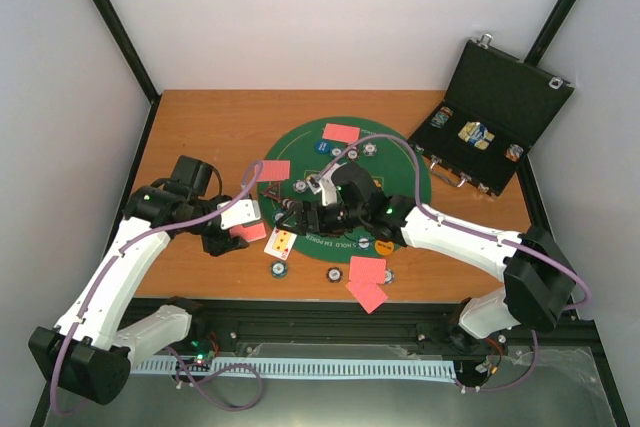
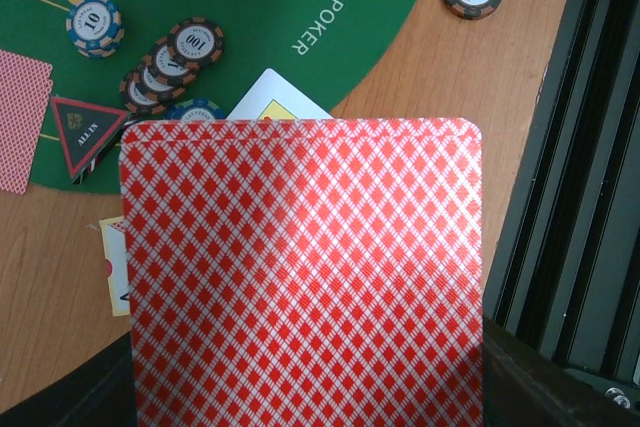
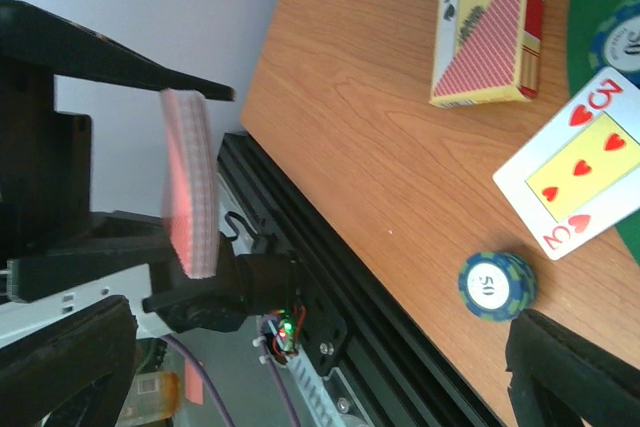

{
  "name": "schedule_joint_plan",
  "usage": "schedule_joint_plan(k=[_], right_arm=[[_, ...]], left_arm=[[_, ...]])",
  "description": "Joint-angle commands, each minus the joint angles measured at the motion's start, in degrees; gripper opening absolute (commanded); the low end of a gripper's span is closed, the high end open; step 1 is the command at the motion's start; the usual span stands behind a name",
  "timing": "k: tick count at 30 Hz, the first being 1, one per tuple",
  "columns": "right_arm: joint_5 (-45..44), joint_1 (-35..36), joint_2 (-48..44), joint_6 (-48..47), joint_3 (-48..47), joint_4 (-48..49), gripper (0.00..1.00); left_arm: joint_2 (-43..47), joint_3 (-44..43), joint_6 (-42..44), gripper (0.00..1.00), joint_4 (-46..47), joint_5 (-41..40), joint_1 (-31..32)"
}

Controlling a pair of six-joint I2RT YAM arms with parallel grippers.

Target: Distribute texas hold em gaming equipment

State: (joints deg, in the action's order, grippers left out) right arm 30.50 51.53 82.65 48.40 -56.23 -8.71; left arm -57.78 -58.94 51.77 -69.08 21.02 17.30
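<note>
My left gripper (image 1: 232, 234) is shut on a stack of red-backed cards (image 2: 300, 277), held above the wood off the mat's left front edge. The stack covers the lower middle of the left wrist view and hides the fingers. It shows edge-on in the right wrist view (image 3: 190, 187). My right gripper (image 1: 290, 214) is open and empty, pointing left toward the stack, its wide-spread fingers (image 3: 575, 372) low in its own view. A face-up three of hearts (image 3: 580, 162) and a blue 50 chip (image 3: 497, 283) lie on the wood. Striped chips (image 2: 170, 62) sit on the green mat (image 2: 270, 7).
Red-backed cards lie on the mat at the back (image 1: 342, 132), at the left (image 1: 273, 169) and by the front edge (image 1: 368, 282). A card box (image 3: 490, 32) lies on the wood. An open black case (image 1: 490, 127) with chips stands at the back right. A black rail (image 2: 570, 197) runs along the table's front.
</note>
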Motion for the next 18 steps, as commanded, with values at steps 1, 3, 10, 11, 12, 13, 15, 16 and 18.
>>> schedule_joint_plan(k=[1,3,10,11,12,13,15,16,18], right_arm=[[1.2,0.4,-0.8,2.0,-1.6,4.8,0.99],[1.7,0.4,-1.3,2.2,-1.6,5.5,0.99],[3.5,0.4,1.0,2.1,-2.3,6.2,0.98],[4.0,0.4,1.6,2.2,-2.2,7.3,0.98],[4.3,0.4,2.0,2.3,-2.1,8.2,0.98],[4.6,0.4,2.4,2.5,-2.2,9.3,0.98],[5.6,0.5,3.4,3.1,-2.2,11.5,0.96],[6.0,0.5,4.0,3.4,-2.1,12.6,0.96],[6.5,0.7,4.9,4.2,-2.2,14.4,0.94]], left_arm=[[0.7,-1.6,0.1,0.53,-0.3,1.8,0.0],[0.6,-1.5,0.2,0.53,-0.3,1.6,0.0],[0.0,-1.1,0.1,0.53,-0.5,1.8,0.0],[0.1,-1.1,0.2,0.53,-0.5,1.9,0.0],[0.2,-1.2,0.2,0.53,-0.6,2.0,0.0],[0.2,-1.2,0.2,0.53,-0.6,2.0,-0.1],[0.0,-1.4,0.2,0.53,-0.8,2.1,0.0],[-0.2,-1.6,0.2,0.53,-1.0,2.1,-0.1],[-0.2,-1.7,0.4,0.53,-1.2,2.1,0.0]])
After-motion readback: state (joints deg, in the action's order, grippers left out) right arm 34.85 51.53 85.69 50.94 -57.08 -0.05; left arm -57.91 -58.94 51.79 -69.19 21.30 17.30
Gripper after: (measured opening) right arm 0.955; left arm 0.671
